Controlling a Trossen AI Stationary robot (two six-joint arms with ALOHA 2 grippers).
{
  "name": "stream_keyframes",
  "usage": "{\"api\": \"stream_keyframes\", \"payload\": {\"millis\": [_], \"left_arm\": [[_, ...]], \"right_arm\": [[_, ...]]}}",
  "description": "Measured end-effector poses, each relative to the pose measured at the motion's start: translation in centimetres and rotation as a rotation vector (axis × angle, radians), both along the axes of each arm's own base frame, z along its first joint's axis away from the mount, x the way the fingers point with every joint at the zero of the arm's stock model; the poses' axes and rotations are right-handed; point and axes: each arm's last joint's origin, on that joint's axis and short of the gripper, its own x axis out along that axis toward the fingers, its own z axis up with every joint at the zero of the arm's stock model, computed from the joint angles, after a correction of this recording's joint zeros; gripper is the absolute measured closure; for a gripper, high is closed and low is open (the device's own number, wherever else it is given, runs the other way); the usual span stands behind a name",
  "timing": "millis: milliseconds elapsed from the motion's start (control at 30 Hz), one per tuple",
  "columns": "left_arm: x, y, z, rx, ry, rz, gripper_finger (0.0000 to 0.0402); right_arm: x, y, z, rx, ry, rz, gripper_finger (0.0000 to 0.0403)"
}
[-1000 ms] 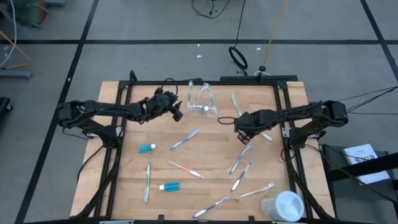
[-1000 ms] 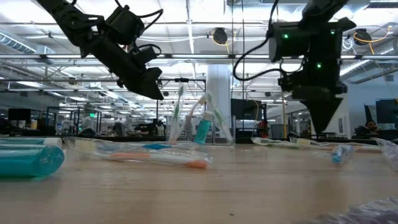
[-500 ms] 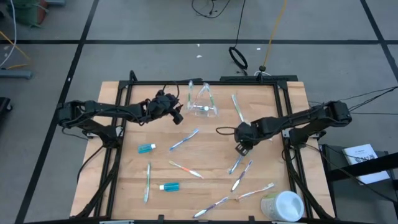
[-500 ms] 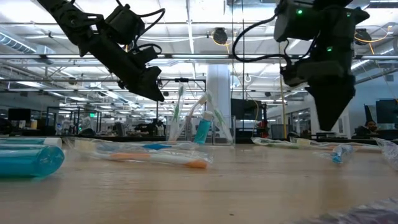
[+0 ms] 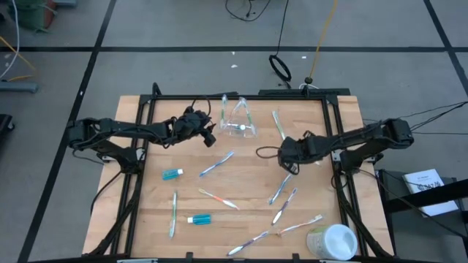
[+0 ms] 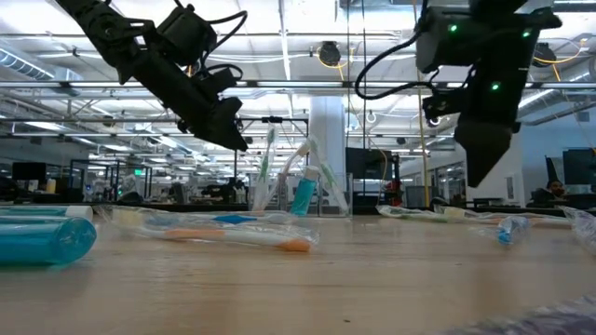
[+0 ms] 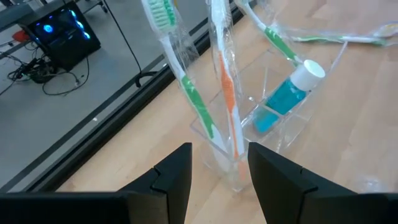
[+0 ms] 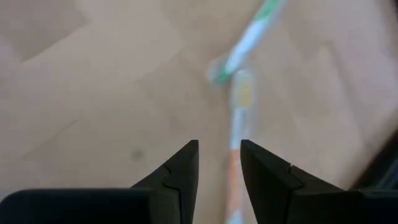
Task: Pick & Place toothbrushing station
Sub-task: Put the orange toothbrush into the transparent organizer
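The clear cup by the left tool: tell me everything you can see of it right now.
The clear cup is see-through plastic and stands near the table's far edge. It holds a green-handled toothbrush, an orange-handled one and a blue toothpaste tube, white cap up. All lean out past its rim. The open left tool hangs beside it, not touching.

The left arm reaches in from the table's left edge toward the far middle, its gripper (image 5: pixel 210 136) held above the wood and tilted downward. Its 2 fingers (image 7: pixel 177 177) stand parted with a gap between them, gripping nothing. The right arm stretches in from the right edge to mid-table; its gripper (image 5: pixel 287 168) points down, its 2 fingers (image 8: pixel 180 171) narrowly apart and empty.
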Motion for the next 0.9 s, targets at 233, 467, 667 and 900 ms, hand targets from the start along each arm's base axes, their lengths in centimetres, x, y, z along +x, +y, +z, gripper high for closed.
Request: {"api": "stream_keyframes", "payload": {"millis": [233,467,667,900], "left_arm": [[0.3,0.0,0.4,-0.004,-0.066,0.010,0.0238],[0.3,0.0,0.4,-0.010,-0.068,-0.001,0.0238],[0.3,0.0,0.4,-0.020,-0.070,-0.018,0.0238],[0.3,0.0,0.4,-0.019,-0.070,-0.018,0.0238]], "right_arm": [[-0.4,-3.5,-0.9,0.074,0.016,-0.068,0.0293],[-1.4,-5.4,-3.8,0.159,-0.051,-0.062,0.0293],[-2.4,-6.0,-5.2,0.157,-0.073,-0.101,0.0295],[-2.6,-5.7,-5.5,0.210,-0.074,-0.080,0.0375]]}}
